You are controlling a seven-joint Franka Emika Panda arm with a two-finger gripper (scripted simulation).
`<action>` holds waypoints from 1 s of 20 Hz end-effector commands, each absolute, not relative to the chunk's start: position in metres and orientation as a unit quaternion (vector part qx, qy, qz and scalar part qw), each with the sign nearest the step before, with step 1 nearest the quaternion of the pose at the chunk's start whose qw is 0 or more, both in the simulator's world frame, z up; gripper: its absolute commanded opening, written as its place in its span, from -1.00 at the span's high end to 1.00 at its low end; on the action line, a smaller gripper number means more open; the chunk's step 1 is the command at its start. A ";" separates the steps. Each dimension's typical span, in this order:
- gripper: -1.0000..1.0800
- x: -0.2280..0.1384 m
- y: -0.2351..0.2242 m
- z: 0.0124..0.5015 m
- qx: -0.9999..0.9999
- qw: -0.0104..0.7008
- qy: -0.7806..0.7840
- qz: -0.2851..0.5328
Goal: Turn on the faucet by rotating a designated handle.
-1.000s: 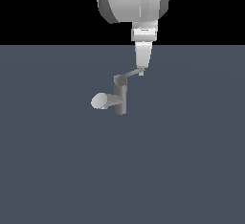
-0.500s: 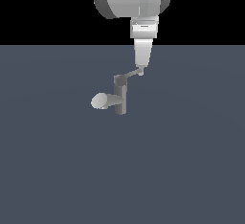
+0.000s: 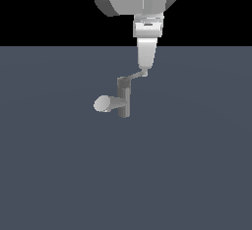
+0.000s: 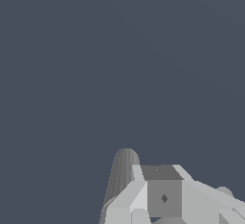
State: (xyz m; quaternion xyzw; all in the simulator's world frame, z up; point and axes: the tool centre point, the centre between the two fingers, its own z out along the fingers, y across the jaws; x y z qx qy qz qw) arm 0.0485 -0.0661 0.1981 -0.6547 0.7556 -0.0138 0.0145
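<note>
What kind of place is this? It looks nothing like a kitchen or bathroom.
Most likely a computer-simulated test scene, not a real room. A small grey faucet stands alone on a flat, featureless blue-grey floor under a plain black backdrop, with no sink or pipes. The pincer hangs at its thin handle.

The faucet [image 3: 123,98] is rendered in plain matt grey, smooth and untextured, with no metallic gleam; its handle [image 3: 136,76] is shown in a similar, equally flat grey; the gripper [image 3: 143,68] is given a smooth, pale, plastic-like finish, softly shaded; the floor [image 3: 197,165] is seen as uniform matt slate-blue.
</note>
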 end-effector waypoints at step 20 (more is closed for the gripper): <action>1.00 0.005 -0.021 0.195 -0.649 0.012 0.760 -0.011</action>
